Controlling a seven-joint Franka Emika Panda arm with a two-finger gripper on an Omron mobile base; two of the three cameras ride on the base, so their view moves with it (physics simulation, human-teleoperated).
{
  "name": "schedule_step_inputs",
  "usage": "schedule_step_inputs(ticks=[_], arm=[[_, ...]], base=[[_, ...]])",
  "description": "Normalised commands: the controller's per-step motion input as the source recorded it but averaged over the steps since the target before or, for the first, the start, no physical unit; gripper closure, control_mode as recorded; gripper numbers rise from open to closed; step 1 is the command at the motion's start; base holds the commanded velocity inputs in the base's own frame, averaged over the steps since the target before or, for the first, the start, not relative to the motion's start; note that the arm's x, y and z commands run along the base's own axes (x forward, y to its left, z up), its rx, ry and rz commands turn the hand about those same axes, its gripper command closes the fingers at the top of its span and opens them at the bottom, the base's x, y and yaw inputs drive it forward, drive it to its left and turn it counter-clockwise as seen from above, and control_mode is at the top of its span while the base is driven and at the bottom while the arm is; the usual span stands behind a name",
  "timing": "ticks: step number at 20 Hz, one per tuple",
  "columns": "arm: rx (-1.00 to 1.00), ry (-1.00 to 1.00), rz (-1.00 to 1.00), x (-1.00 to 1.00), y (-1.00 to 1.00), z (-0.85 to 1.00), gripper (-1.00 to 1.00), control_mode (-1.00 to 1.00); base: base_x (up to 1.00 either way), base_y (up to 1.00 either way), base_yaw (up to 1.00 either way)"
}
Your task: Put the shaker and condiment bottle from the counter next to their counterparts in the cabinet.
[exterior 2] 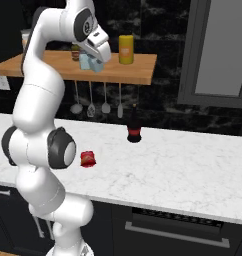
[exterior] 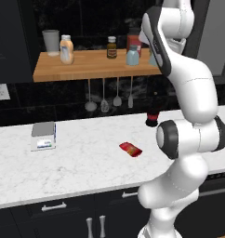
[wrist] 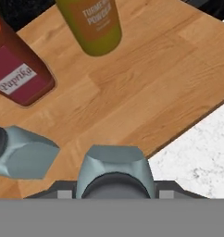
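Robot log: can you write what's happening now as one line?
claw: shut on shaker | over cabinet beside other shaker | condiment bottle: lying on counter

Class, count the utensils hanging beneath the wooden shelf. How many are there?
4, in a row under the shelf: leftmost utensil, second, third, rightmost. The arm may hide more further right.

We see bare shelf right of the held shaker; 2 jars stand behind, another shaker left.
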Motion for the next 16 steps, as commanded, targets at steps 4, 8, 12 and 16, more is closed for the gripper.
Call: schedule_step_inputs(ticks=[4, 8, 12, 16], arm=[[0.00, 0.00, 0.00, 0.32, 0.00, -0.01, 1.00, -1.00], [0.00, 0.00, 0.00, 0.31, 0.00, 0.00, 1.00, -1.00], [0.00, 0.00, 0.00, 0.23, -0.01, -0.06, 1.00, -1.00], [0.00, 0.00, 0.00, 0.21, 0.00, -0.20, 1.00, -1.00]], base=[[0.00, 0.00, 0.00], [0.00, 0.00, 0.00], [0.00, 0.00, 0.00], [0.00, 0.00, 0.00]])
